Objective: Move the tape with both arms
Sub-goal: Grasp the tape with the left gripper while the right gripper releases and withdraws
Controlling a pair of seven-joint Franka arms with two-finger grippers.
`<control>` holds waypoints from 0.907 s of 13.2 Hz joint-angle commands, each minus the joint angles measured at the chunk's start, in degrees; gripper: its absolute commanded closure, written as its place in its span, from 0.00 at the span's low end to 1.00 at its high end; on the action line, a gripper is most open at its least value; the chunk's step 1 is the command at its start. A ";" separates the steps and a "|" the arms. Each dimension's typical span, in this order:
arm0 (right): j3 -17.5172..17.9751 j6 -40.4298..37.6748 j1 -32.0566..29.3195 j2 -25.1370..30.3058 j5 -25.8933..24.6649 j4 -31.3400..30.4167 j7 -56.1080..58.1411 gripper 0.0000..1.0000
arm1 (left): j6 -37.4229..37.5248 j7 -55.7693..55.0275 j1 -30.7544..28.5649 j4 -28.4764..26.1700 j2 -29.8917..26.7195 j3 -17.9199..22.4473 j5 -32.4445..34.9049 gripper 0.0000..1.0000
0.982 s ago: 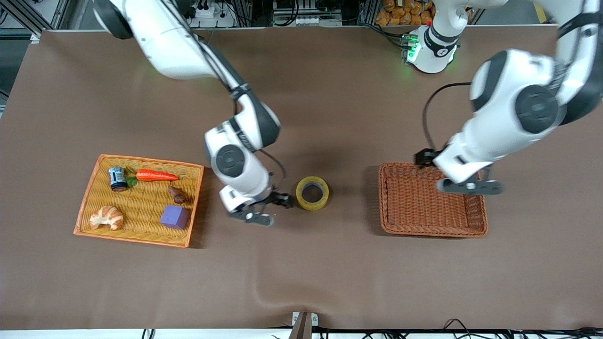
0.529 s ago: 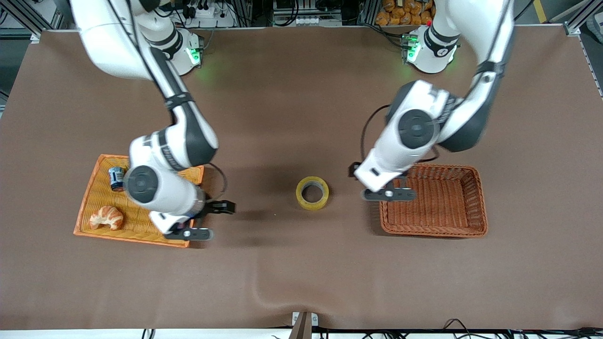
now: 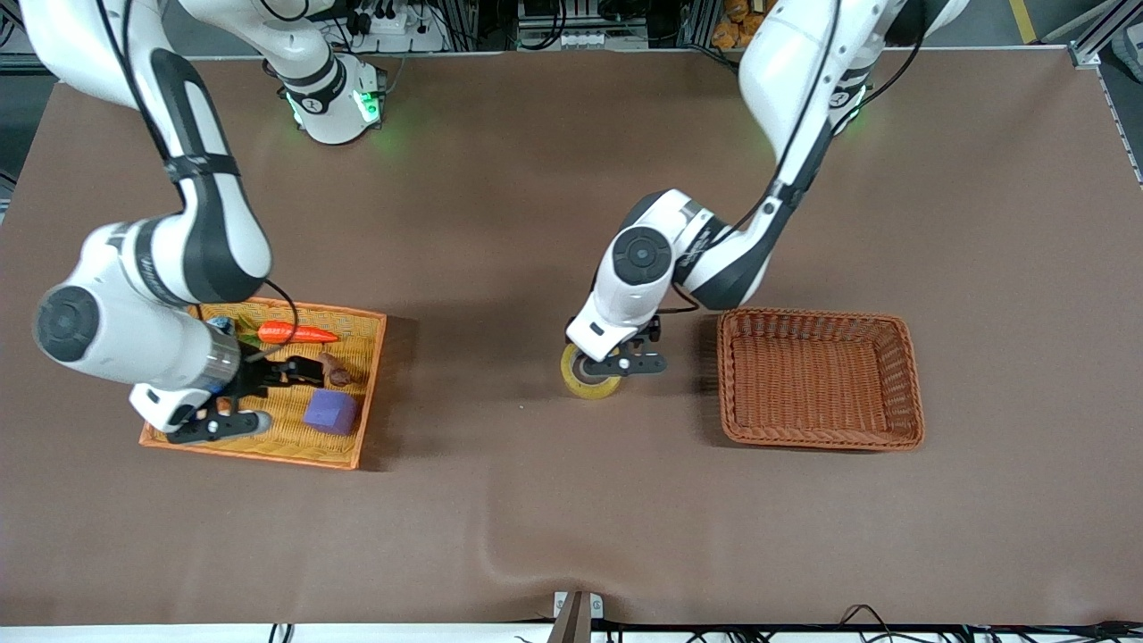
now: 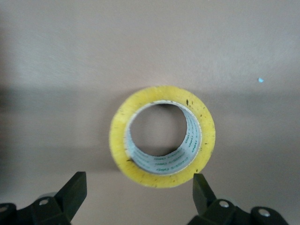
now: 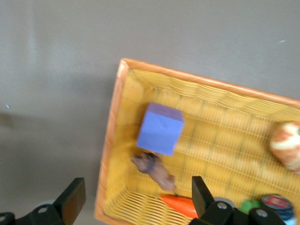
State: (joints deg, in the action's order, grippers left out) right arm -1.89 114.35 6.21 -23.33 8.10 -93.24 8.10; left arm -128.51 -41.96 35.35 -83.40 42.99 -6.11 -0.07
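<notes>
The tape (image 3: 585, 385) is a yellow ring that lies flat on the brown table between the two baskets. My left gripper (image 3: 636, 350) hangs open just over it, on the side toward the brown basket. In the left wrist view the tape (image 4: 117, 138) sits just ahead of the open left gripper (image 4: 139, 194), whose fingertips (image 4: 75, 187) stand about as wide apart as the roll looks and touch nothing. My right gripper (image 3: 266, 398) is open and empty above the yellow tray (image 3: 268, 454). In its wrist view the right gripper (image 5: 136, 197) looks down on the tray's corner.
The yellow tray (image 5: 112, 140) holds a purple block (image 3: 330, 412), a carrot (image 3: 297, 334), a brown piece (image 5: 154, 171), a croissant (image 5: 287, 145) and a small can (image 5: 276, 204). An empty brown wicker basket (image 3: 728, 375) stands toward the left arm's end.
The left arm swung from over the brown basket to over the tape. The right arm drew away from beside the tape to over the yellow tray. The tape stayed put.
</notes>
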 commanded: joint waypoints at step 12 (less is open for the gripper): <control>0.66 -11.30 -8.76 22.97 -7.66 -7.75 -5.68 0.00 | -3.23 1.18 -0.46 2.28 5.08 1.19 2.18 0.65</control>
State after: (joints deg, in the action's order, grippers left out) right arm -2.09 107.34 -1.13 -4.03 1.20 -99.06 7.96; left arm -131.37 -41.53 34.88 -82.51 46.77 -4.97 0.96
